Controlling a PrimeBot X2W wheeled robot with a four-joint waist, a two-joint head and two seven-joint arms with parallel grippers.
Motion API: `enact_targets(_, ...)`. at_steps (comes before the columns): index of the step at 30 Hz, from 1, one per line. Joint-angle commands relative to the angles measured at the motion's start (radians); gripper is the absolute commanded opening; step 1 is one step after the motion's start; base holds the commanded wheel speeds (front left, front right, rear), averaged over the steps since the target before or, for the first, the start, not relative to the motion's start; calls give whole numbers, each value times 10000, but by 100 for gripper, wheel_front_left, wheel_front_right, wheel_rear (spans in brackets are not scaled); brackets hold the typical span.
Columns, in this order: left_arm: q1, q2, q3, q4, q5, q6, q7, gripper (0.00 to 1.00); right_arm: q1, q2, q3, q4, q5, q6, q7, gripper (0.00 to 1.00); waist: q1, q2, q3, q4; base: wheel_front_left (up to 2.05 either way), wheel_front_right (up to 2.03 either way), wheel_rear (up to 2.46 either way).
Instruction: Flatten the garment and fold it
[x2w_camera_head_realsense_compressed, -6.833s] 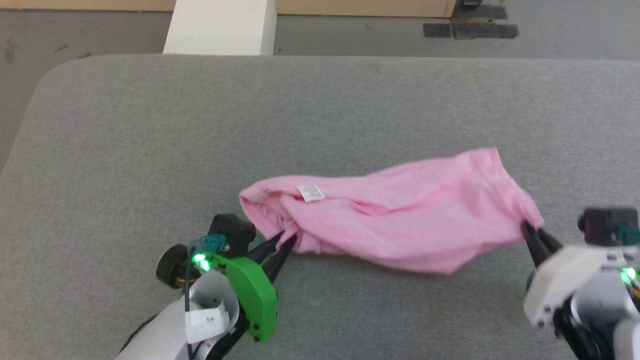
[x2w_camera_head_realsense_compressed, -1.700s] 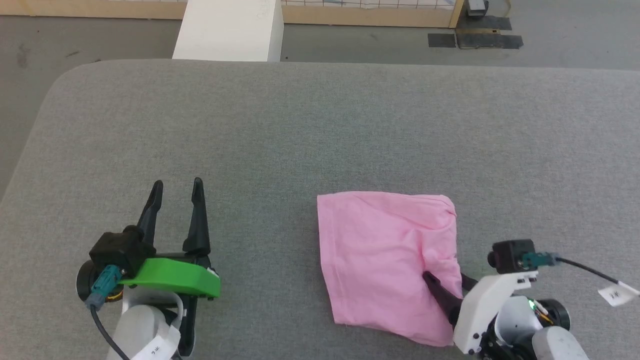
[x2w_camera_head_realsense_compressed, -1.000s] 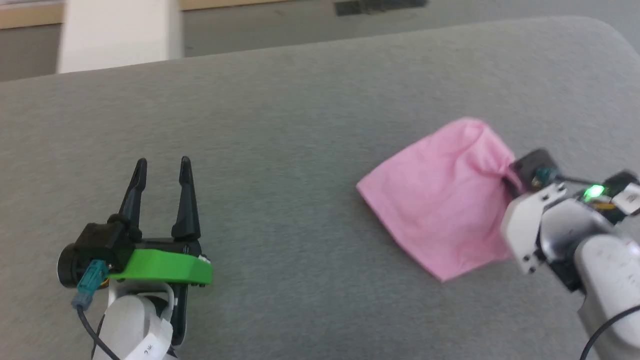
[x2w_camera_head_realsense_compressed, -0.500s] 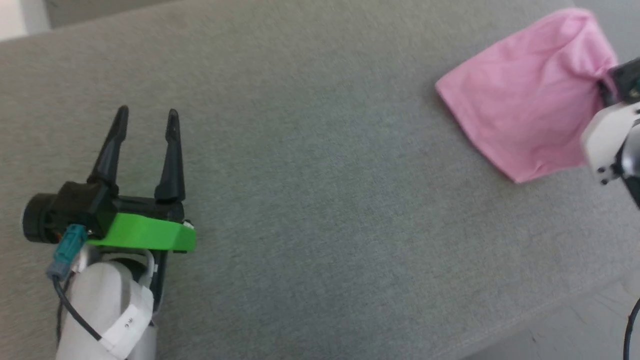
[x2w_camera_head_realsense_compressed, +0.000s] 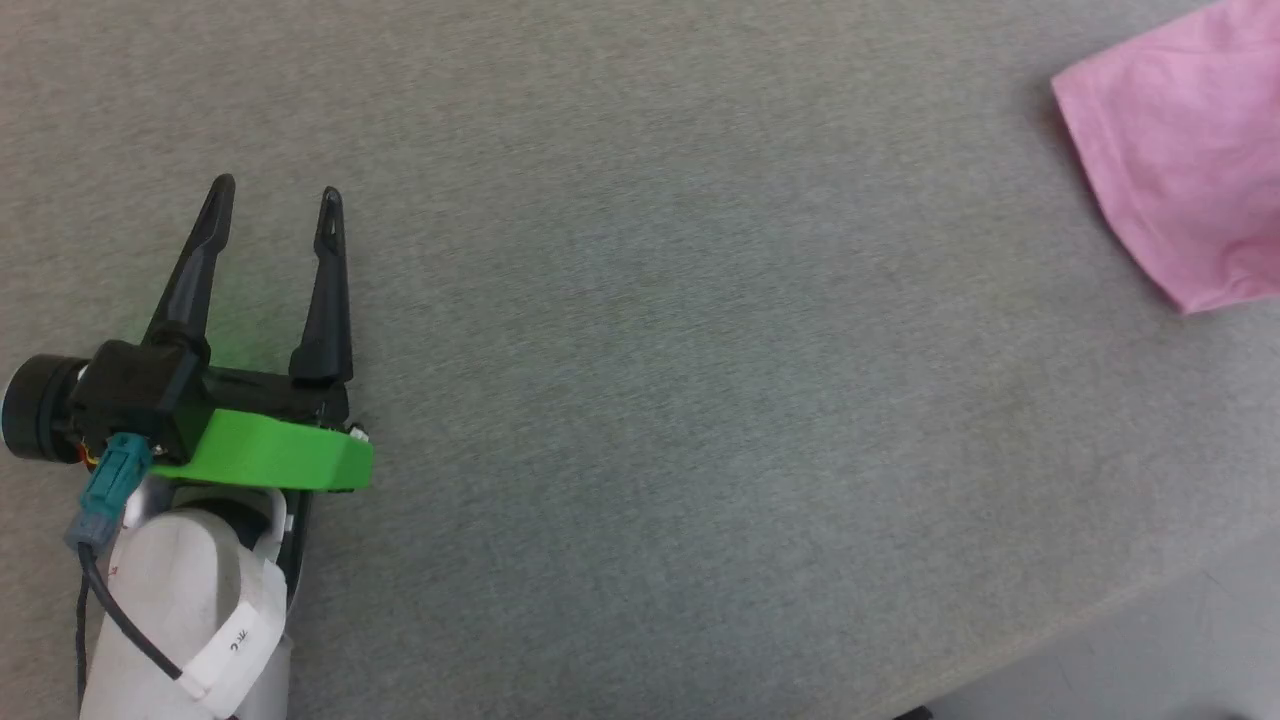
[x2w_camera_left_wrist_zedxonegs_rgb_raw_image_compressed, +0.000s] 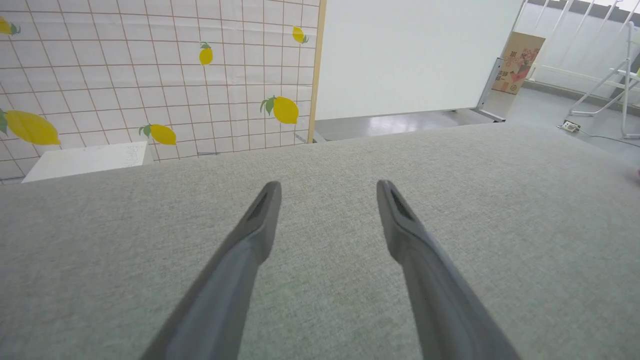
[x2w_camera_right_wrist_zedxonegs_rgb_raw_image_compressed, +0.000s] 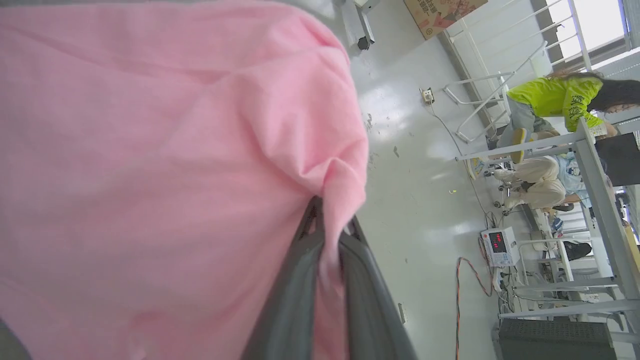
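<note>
As right claw (x2w_camera_right_wrist_zedxonegs_rgb_raw_image_compressed: 330, 220) gripped the garment (x2w_camera_right_wrist_zedxonegs_rgb_raw_image_compressed: 150, 150) at a bunched edge, that arm was nearer; left claw (x2w_camera_head_realsense_compressed: 276, 186), wide and empty, sat well left of it.

Arm tag (x2w_camera_head_realsense_compressed: 232, 643), red display (x2w_camera_right_wrist_zedxonegs_rgb_raw_image_compressed: 498, 242): illegible

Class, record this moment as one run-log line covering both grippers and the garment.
left gripper: open, empty, over grey surface | right gripper: shut on garment | garment: pink, bunched at the fingers

Grey cloth-covered surface (x2w_camera_head_realsense_compressed: 640, 350), pink garment (x2w_camera_head_realsense_compressed: 1180, 170) at right
</note>
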Motion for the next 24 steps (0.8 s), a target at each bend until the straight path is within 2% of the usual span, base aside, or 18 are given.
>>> enact_targets(1,-132,99,-10,-8,-26,-15,-3,100,-214,76,-240,105,-178,-19,-150,0,-2,-1,-71,299,0,0,0)
enact_targets(2,-118,85,-29,13,-40,-5,-24,100,-237,102,-427,185,-296,-19,-226,0,-2,-1,-116,369,0,0,0)
enact_targets(3,-103,78,-43,42,-37,10,-52,100,-249,124,-586,249,-387,-19,-267,15,-2,-1,-174,427,0,0,0)
enact_targets(4,-76,59,-51,84,-40,38,-95,100,-249,157,-733,335,-505,-19,-296,45,-2,-1,-250,486,0,0,0)
enact_targets(5,-49,33,-51,128,-64,57,-138,100,-260,200,-884,418,-550,-19,-292,93,-2,-1,-326,524,0,0,0)
enact_targets(6,-12,3,-65,204,-95,68,-195,100,-250,216,-1028,506,-656,-19,-301,100,-2,-1,-443,580,0,0,0)
enact_targets(11,143,-240,-150,729,-258,137,-565,100,-13,107,-1577,766,-902,-19,-663,100,-2,-1,-1278,924,0,0,0)
enact_targets(15,396,-487,-166,1279,-403,247,-829,100,297,130,-1729,731,-305,-19,-1419,100,-2,-1,-2162,1260,0,0,0)
enact_targets(21,1000,-801,-94,1903,-707,378,-1071,100,1074,632,-695,-298,1350,-19,-2650,100,-2,-1,-3423,1774,0,0,0)
enact_targets(23,1162,-881,-82,2044,-795,407,-1115,100,1560,833,-209,-966,2021,-19,-2950,100,-2,-1,-3722,1969,0,0,0)
enact_targets(24,1323,-968,-103,2232,-890,420,-1156,100,2455,1137,458,-2205,3063,-19,-3240,100,-2,-1,-4065,2305,0,0,0)
